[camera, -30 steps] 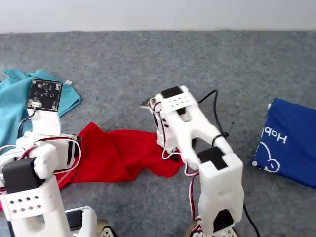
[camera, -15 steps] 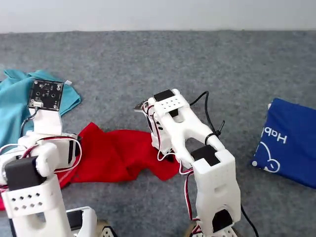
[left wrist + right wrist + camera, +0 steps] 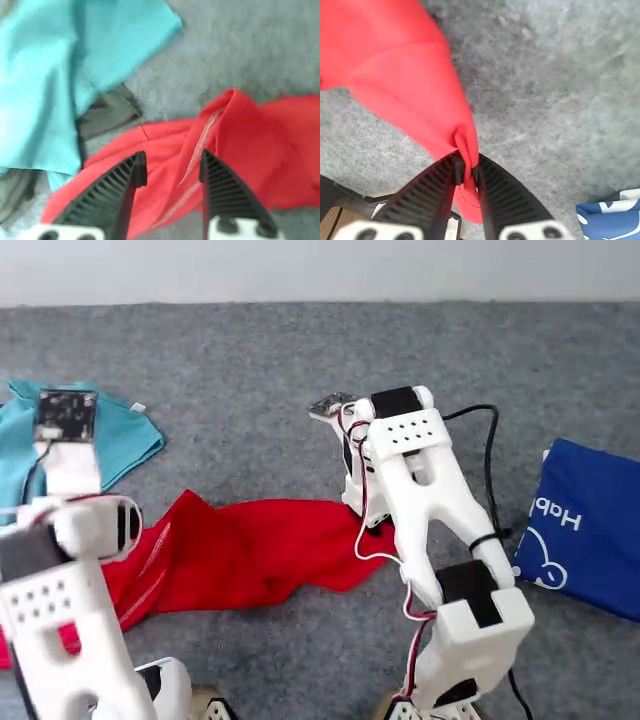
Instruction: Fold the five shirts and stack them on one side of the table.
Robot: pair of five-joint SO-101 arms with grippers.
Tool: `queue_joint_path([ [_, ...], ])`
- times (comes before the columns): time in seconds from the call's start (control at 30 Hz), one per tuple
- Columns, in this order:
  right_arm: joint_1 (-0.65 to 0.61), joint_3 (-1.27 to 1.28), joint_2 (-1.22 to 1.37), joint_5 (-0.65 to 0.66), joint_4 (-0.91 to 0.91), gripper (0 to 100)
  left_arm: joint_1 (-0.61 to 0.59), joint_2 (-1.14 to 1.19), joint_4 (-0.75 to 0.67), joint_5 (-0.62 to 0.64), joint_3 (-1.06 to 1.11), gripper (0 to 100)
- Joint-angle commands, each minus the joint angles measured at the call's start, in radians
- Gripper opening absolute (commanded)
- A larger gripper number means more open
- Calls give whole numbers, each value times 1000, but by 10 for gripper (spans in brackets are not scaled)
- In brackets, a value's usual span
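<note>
The red shirt lies crumpled across the middle of the grey tabletop. The right gripper is clamped tight on a thin fold at the shirt's right-hand end. The left gripper hangs above the other end with its jaws well apart and nothing between them, a stitched seam running just beneath the gap. The step in hand looks like spreading this shirt flat before folding. To do it well, the left gripper should probably drop straight onto that seam and pinch a single edge, not a bunch of layers. Both arms could then draw apart evenly, low over the tabletop, so the cloth pulls taut without slipping out of the right gripper's narrow pinch. The teal shirt and a dark olive cloth under it sit just beside the red shirt's left end, so a stray grab there is a risk. The blue shirt, already folded, rests well apart at the right edge, which looks like the natural stacking side.
</note>
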Motion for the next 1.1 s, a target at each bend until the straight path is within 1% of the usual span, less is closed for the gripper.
queue_joint_path([
  [0.0, 10, -26, -70, 5, 27, 10, -3, 157, 8, -71, -139, 188],
  [0.13, 10, -26, -70, 2, 25, 10, 44, 362, 107, -169, -323, 254],
  [0.27, 12, -26, -70, 2, 24, 10, 114, 563, 222, -221, -513, 265],
  [0.53, 15, -25, -70, 2, 24, 10, 230, 833, 221, -229, -680, 265],
  [0.83, 15, -25, -70, 2, 25, 10, 235, 1082, 219, -233, -771, 265],
  [1.07, 15, -25, -76, 2, 27, 10, 235, 1151, 219, -298, -777, 264],
])
